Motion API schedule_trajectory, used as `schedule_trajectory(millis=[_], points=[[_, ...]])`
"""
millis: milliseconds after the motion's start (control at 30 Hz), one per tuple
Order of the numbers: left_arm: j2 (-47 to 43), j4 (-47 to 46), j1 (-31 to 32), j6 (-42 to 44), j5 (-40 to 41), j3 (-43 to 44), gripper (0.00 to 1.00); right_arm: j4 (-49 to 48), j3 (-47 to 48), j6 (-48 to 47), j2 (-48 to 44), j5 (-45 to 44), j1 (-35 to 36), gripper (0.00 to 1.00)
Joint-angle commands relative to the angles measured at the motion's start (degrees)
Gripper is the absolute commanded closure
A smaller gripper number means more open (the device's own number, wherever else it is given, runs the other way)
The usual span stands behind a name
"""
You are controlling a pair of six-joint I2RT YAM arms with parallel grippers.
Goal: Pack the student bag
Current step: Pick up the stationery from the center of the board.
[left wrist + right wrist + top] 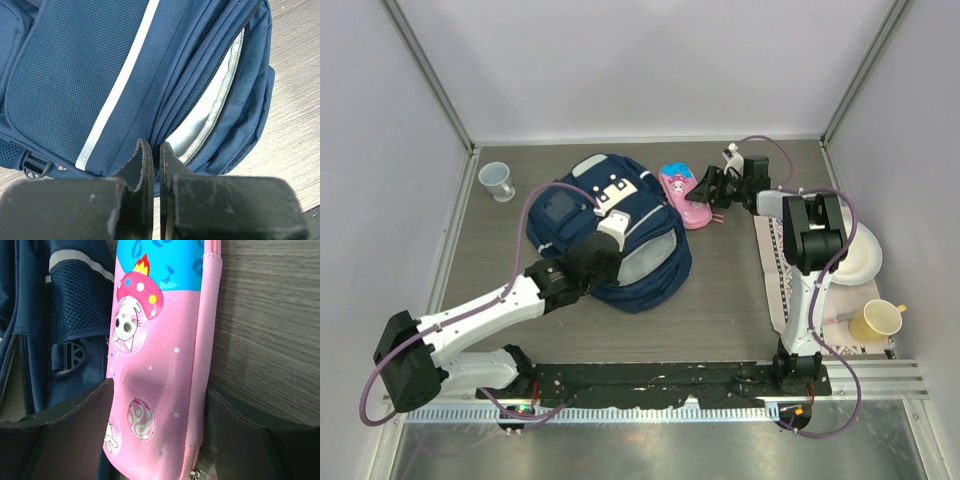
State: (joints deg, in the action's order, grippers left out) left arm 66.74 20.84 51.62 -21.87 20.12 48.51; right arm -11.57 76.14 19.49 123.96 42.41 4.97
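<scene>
1. Slipping comes first: the left fingers are closed tight at the zipper rim of the bag, and I cannot tell whether any fabric is caught between them. If none is, the flap drops.
2. The bag lies mid-surface, its grey-lined mouth open fairly wide, though a wide item could snag on the zipper.
3. Farther off, the right fingers stand wide, on either side of the pink case just beside the bag. Its smooth cover could twist loose when lifted.
</scene>
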Motion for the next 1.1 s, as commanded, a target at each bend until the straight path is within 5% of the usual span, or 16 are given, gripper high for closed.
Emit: schedule_trajectory(millis=[0, 200, 400, 700, 1067], points=[[0.49, -2.03, -0.11, -1.33, -0.87, 2.38, 1.00, 4.71, -1.96, 0.81, -0.39, -7.94, 3.37, 0.24], [1.37, -1.94, -0.11, -0.90, -0.96, 3.17, 1.00, 5.43, -3.17, 2.57, -0.82, -16.40, 7.24, 0.25], [1.02, -2.03, -0.11, -0.90, -0.70, 2.64, 1.00, -12.47, -11.79, 12.92, -6.09, -10.43, 7.24, 0.35], [1.20, -2.56, -0.11, -1.25, -1.05, 2.11, 1.00, -21.29, -15.40, 18.22, -9.88, -4.63, 7.59, 0.51], [0.94, -2.65, -0.11, -1.69, -1.57, 1.94, 1.00, -26.92, -18.40, 22.95, -11.37, -0.93, 7.86, 0.41]])
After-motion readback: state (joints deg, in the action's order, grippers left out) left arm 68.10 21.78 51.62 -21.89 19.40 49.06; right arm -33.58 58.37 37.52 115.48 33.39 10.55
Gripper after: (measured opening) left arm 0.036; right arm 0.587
